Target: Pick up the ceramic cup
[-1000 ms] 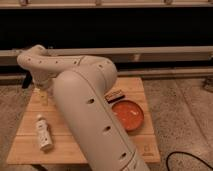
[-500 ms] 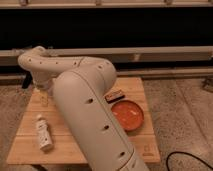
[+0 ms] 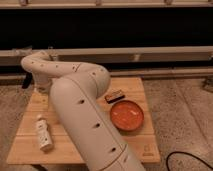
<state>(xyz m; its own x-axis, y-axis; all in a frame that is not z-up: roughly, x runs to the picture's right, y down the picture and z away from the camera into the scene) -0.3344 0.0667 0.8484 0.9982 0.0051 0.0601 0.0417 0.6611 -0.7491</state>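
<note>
The gripper has moved down a little since a second ago. On the bench [image 3: 135, 145], the arm [image 3: 80, 110] reaches left of the orange bowl [image 3: 127, 115], hiding both tool and ceramic cup; I cannot tell the tool's state. No lift shows yet. The bottle [image 3: 43, 133] lies left of the bowl.

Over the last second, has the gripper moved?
Yes. The gripper hangs over the far left corner of the wooden table, a little lower than before.
</note>
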